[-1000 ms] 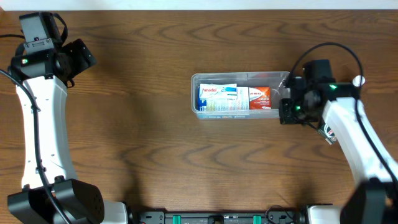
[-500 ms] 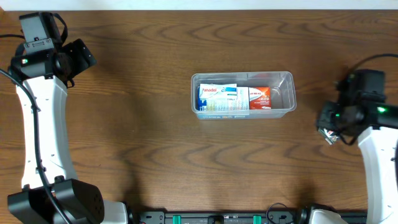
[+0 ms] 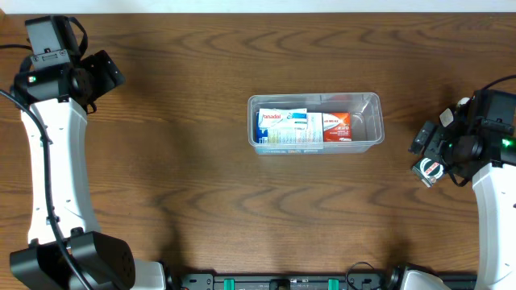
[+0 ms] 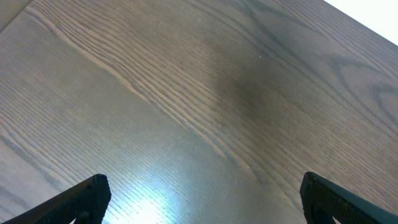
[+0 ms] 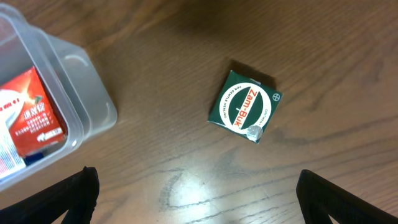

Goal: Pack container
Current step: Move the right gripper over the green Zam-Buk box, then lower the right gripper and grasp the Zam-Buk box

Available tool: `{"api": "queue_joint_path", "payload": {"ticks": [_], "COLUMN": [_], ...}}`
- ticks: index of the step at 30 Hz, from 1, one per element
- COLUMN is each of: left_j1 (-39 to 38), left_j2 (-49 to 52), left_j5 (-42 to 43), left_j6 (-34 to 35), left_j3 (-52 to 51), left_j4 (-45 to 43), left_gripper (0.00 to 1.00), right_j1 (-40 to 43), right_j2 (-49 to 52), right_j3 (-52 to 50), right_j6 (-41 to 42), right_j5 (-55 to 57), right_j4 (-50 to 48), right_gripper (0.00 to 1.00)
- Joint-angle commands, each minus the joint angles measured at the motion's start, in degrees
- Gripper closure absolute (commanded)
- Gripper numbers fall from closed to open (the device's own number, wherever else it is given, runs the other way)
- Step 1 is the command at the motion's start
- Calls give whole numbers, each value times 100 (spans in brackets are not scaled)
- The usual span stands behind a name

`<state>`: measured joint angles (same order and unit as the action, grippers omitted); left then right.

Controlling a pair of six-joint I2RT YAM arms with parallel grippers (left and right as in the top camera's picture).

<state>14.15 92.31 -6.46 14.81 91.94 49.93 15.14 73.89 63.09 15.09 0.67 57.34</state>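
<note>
Right gripper (image 5: 199, 202) hovers wide open and empty, the green Zam-Buk box (image 5: 244, 107) lying tilted just right of centre ahead of its jaws. The container (image 5: 87, 99) sits upper left. Left gripper (image 4: 202, 202), open and empty too, is far off.

A: What is different from 1 second ago?
B: The right fingers (image 5: 74, 196) were at the right end of the container (image 3: 314, 147). They have pulled well away, out near the right edge of the bench (image 3: 242, 209).
A: Anything else?
B: The wrist has turned, and a small green box (image 5: 244, 107) beside it shows more plainly.
</note>
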Motion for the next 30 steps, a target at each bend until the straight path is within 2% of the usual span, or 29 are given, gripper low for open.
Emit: {"api": "queue_joint_path", "payload": {"ticks": [1,5,11,16,30], "left_j1": [17,17,17,17,17], "left_j2": [7,7,7,7,7], "left_j5": [-87,-85,-87,-87,-87], "left_j6": [-33,-33,-33,-33,-33], "left_j3": [22,22,22,22,22], "left_j4": [15,15,15,15,15], "left_gripper": [2,2,2,2,2], "right_j1": [68,79,98,109,184], "right_j2": [85,398,1268,1718,1797], "right_j3": [-9,-17,-17,-17,-31], "right_j6": [485,675,688,1222,1517], "right_j5": [264,739,807,1381,1386], "right_j4": [-13,13,24,-46,-341], "right_gripper": [1,1,1,1,1]}}
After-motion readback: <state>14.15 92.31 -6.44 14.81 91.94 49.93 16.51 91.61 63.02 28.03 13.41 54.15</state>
